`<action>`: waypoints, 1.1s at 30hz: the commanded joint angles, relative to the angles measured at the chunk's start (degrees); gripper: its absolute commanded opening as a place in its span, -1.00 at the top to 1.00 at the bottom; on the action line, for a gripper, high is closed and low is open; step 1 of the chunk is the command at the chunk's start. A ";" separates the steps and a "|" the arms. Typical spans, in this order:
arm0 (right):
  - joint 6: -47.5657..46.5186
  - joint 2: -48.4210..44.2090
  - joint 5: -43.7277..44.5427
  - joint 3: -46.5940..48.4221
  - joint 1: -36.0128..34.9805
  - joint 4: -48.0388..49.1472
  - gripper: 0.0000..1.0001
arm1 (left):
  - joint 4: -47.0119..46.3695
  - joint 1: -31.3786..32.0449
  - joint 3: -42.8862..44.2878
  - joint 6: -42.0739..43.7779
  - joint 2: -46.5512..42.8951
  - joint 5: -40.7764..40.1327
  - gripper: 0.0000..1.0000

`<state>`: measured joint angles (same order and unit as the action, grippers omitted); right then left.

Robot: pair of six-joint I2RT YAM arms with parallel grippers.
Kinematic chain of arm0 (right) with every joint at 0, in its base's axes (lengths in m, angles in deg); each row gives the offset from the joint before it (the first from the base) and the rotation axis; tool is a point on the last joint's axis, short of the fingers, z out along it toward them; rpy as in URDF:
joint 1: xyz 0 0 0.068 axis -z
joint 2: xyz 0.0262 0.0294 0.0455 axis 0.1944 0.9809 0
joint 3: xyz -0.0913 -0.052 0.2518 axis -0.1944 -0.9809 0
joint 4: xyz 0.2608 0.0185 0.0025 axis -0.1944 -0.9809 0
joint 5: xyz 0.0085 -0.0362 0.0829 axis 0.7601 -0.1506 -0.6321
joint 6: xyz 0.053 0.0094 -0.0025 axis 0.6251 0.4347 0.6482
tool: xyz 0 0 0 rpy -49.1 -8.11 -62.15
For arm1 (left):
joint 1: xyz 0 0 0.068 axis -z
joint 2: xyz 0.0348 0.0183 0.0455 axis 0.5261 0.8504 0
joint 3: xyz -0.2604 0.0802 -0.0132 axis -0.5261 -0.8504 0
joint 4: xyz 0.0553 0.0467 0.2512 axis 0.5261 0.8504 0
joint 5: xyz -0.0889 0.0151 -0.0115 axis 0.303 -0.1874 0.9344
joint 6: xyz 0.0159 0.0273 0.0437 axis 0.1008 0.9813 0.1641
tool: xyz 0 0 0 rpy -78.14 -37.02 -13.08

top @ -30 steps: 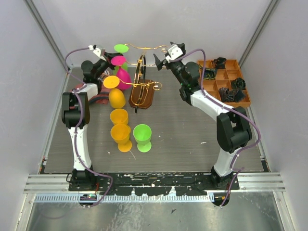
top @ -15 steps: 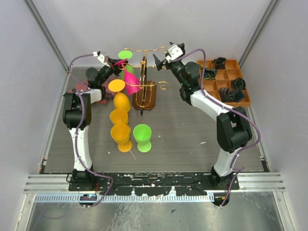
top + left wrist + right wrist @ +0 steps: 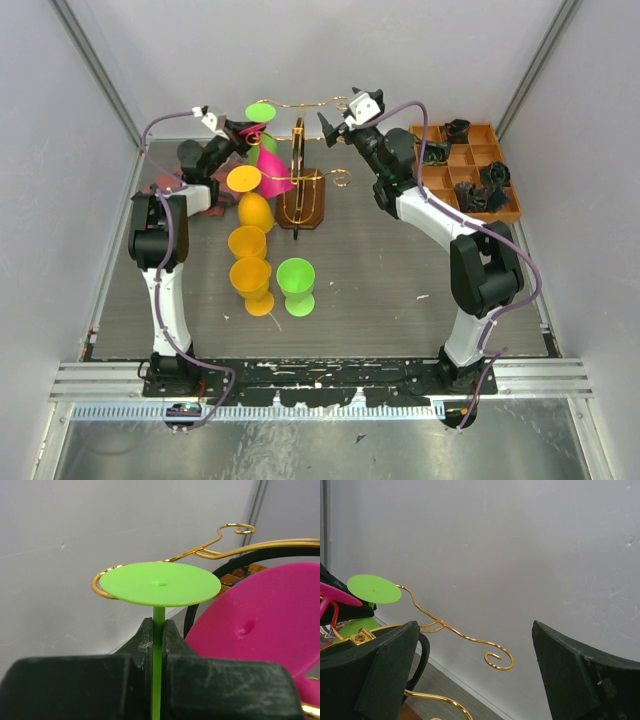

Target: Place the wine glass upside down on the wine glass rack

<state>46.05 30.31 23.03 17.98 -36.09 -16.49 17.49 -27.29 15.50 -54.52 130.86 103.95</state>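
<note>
No readable text, label or number anywhere.

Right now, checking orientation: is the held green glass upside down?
Upside down: green glass foot on top, stem in left gripper.

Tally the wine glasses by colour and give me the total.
Orange wine glass: 3
Green wine glass: 2 (one clamped by its stem in the left pincer)
Pink wine glass: 1
Total: 6
</note>
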 commanded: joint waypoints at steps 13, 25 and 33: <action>0.61 0.28 -0.60 1.37 0.71 2.66 -1.00 | -2.17 -1.36 4.47 3.72 2.14 -6.50 0.92; 0.85 1.16 -0.99 2.22 0.91 2.18 -1.00 | -2.65 -1.37 7.83 0.26 5.22 -2.76 0.93; 1.18 1.61 -1.33 2.60 1.21 1.78 -1.00 | -2.95 -1.21 10.20 -3.06 6.95 0.56 0.95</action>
<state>46.33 32.04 22.35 17.98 -35.17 -16.49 17.18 -28.69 23.33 -55.64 136.60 101.94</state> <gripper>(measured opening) 0.999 0.057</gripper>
